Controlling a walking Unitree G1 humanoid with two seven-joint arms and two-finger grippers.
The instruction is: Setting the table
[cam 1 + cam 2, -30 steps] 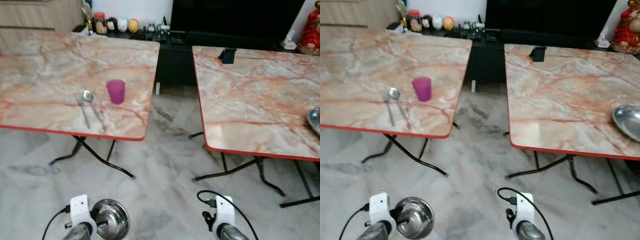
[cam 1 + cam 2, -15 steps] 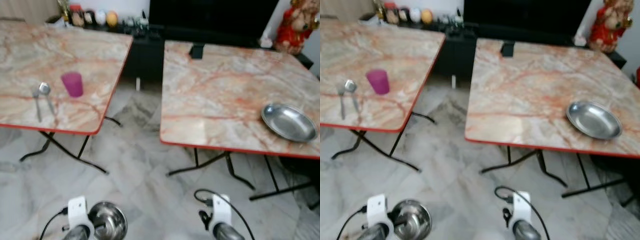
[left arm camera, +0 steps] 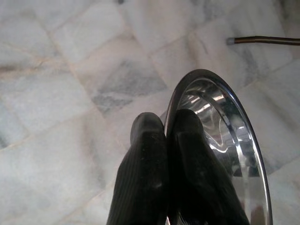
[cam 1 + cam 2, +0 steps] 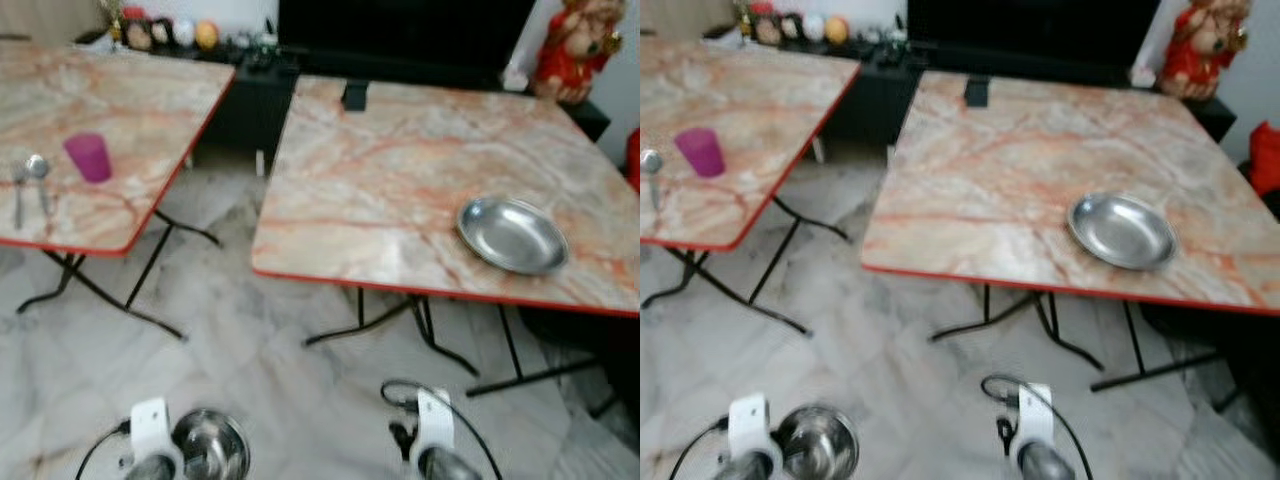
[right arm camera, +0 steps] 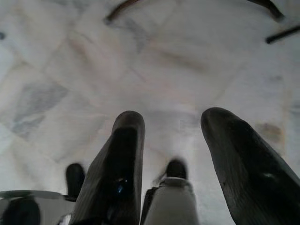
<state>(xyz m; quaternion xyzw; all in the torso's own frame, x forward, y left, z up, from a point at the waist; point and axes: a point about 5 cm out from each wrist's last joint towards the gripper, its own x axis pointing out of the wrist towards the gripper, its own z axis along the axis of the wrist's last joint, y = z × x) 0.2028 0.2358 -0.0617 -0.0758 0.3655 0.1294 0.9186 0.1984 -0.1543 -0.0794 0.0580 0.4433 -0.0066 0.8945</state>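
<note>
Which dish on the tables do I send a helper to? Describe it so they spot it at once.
Go to the right-hand marble table, the one nearer the red figurine. Near its front right edge lies a shallow steel plate, alone there; the pink cup and spoons are on the other table.

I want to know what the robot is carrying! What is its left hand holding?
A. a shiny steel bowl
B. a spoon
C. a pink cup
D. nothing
A: the left gripper has its jaws pinched shut on the rim of a shiny steel bowl above the marble floor, while the pink cup and the spoons sit on the left table.
</note>
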